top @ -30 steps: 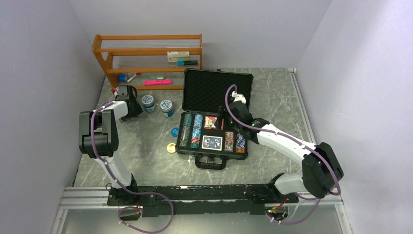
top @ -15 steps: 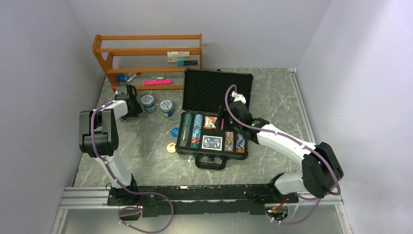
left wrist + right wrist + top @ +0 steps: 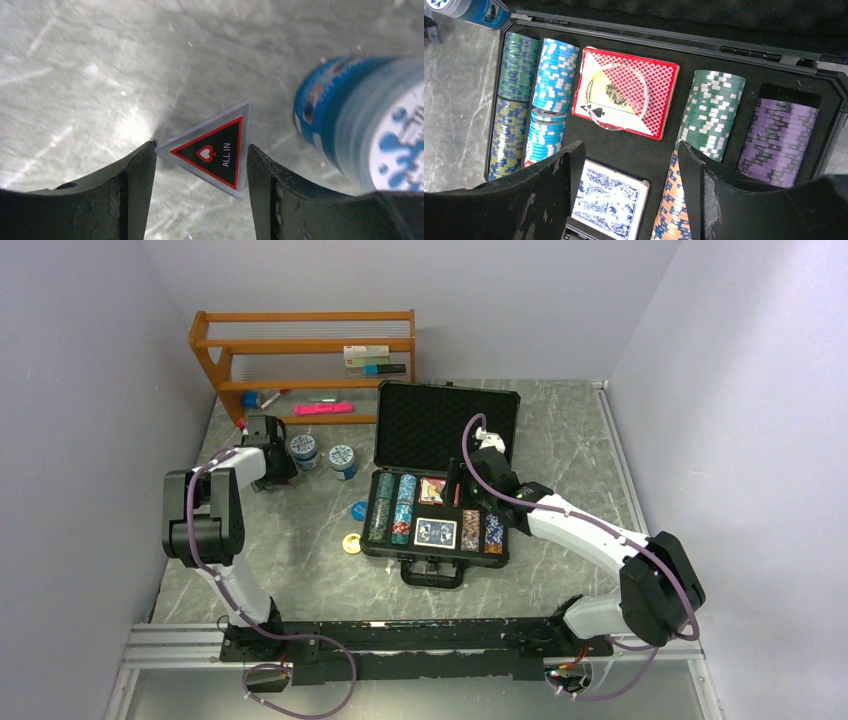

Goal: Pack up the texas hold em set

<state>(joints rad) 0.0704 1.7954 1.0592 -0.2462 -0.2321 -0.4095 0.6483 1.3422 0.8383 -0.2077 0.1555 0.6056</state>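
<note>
Leftward, nipped between the left gripper's point(image 3: 201, 147) fingers and touching both: a clear triangular token point(image 3: 215, 152), low over the marble, presumably for carrying to the case. Reads "ALL IN" beside a small red emblem. Just right of those fingers, a blue-and-white tub point(image 3: 360, 120), lettering blurred. Further right, spread and empty above the open briefcase point(image 3: 674, 42): the right gripper point(image 3: 630, 147), with chip stacks point(image 3: 711, 115) and red deck point(image 3: 644, 95) ahead and blue deck point(image 3: 609, 200) between its fingers.

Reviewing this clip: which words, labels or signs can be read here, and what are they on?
"ALL IN", beside a small red suit sign: on the triangular marker.
Black spade sign, no words legible: on the red card deck.
Blue-and-white tub label: blurred, unreadable.
Shelf boxes: print too small to read.
</note>
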